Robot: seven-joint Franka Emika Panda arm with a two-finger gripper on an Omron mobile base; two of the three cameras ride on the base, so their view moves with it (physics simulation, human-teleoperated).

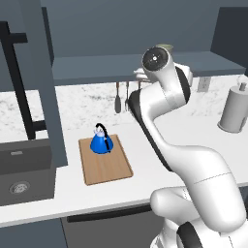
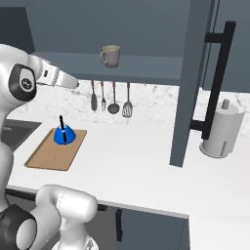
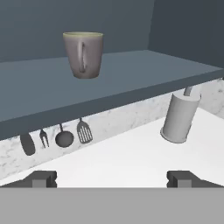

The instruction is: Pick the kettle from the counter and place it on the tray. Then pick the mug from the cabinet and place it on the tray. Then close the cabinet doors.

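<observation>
Two dark fingertips (image 3: 41,178) stand far apart at the bottom of the hand view, so we read the pincer (image 3: 112,179) as wide open and holding nothing, with bare white counter (image 3: 131,157) between the tips. Straight ahead of it we see the mug (image 3: 83,54), a grey-beige cylinder with a smooth matte wall, its handle turned toward us and an olive rim on top. It stands upright on the flat slate-blue shelf of the cabinet (image 3: 144,70), alone, with free shelf on both sides and the straight front edge just before it.

Below the shelf we pick out four dark utensils (image 3: 57,138) hanging in a row against the speckled backsplash. A tall grey cylinder (image 3: 179,116) with a knob stands on the counter to one side.

From the base we see the kettle (image 1: 101,142), a glossy blue cone with a black arched handle, sitting on the far end of the tray (image 1: 105,161), a flat wood-grained board with its near half bare. A cabinet door (image 2: 193,83) stands open, edge toward us, its long black bar handle (image 2: 217,78) beside it. We can read no writing anywhere.
</observation>
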